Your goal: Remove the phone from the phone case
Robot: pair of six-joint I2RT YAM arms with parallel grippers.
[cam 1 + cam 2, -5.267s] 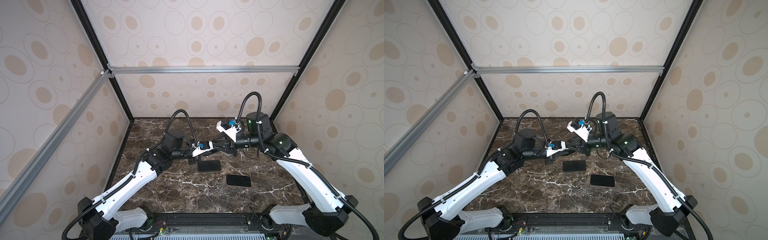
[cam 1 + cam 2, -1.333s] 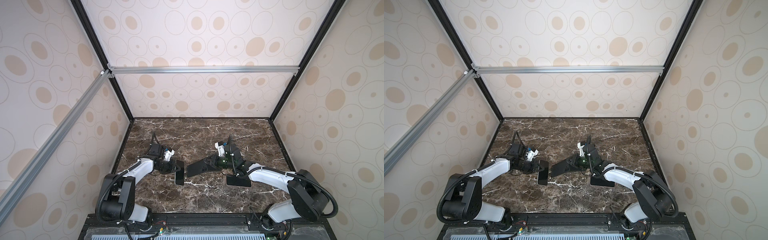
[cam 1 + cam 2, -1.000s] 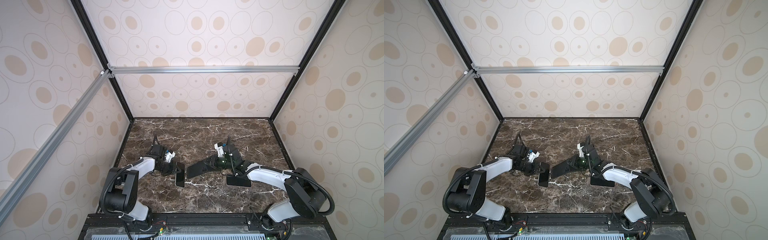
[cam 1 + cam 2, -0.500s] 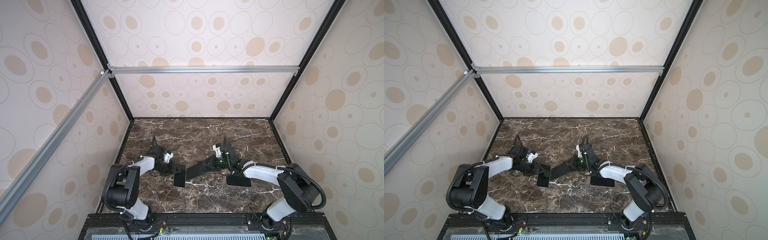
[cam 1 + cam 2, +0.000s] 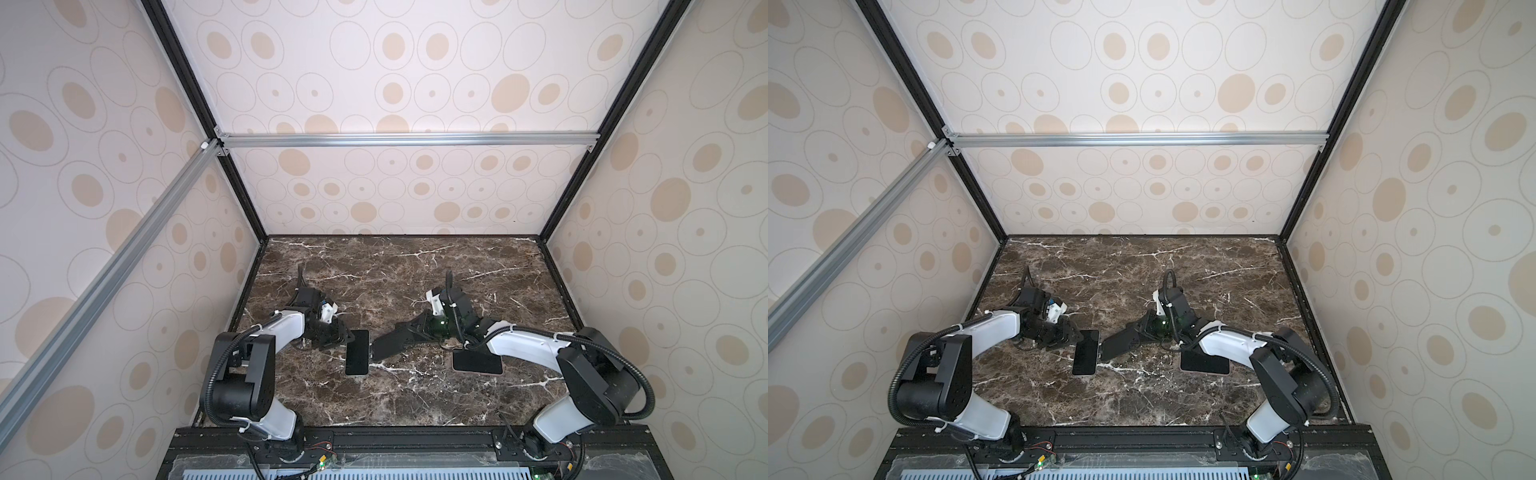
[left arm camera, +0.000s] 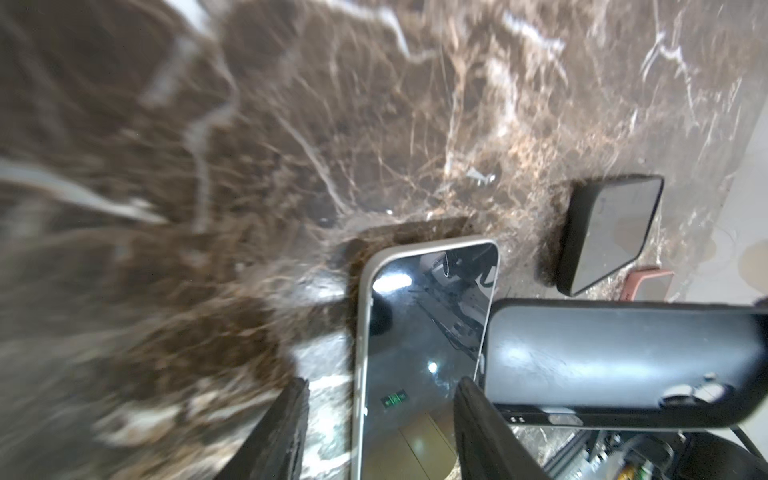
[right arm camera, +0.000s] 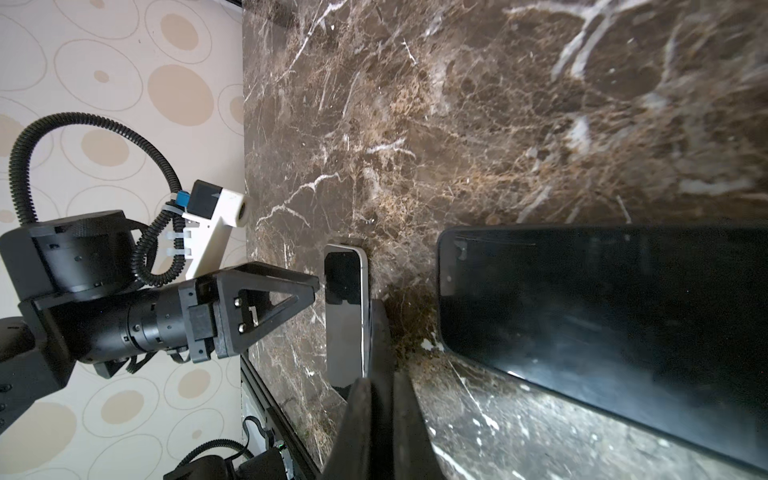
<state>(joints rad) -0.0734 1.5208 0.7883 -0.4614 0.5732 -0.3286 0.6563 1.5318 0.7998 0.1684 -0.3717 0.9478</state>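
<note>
My left claw [image 6: 382, 386] is apart around the silver-rimmed black phone [image 5: 357, 352], right claw [image 7: 380, 382] clamped on the empty black phone case [image 5: 390, 343], whose near end might knock it.

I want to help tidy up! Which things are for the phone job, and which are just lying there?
For the job: silver-edged phone, black phone case, left gripper, right gripper.
Just lying about: second dark phone, lying flat.

Robot test cell in a lab.
Dotted beige panels [image 5: 374, 83] enclose a marble-patterned bench [image 5: 395, 399], framed by black posts [image 5: 190, 83] and an aluminium rail [image 5: 407, 139]; left arm [image 5: 286, 328] and right arm [image 5: 523, 345] mount at its front.
</note>
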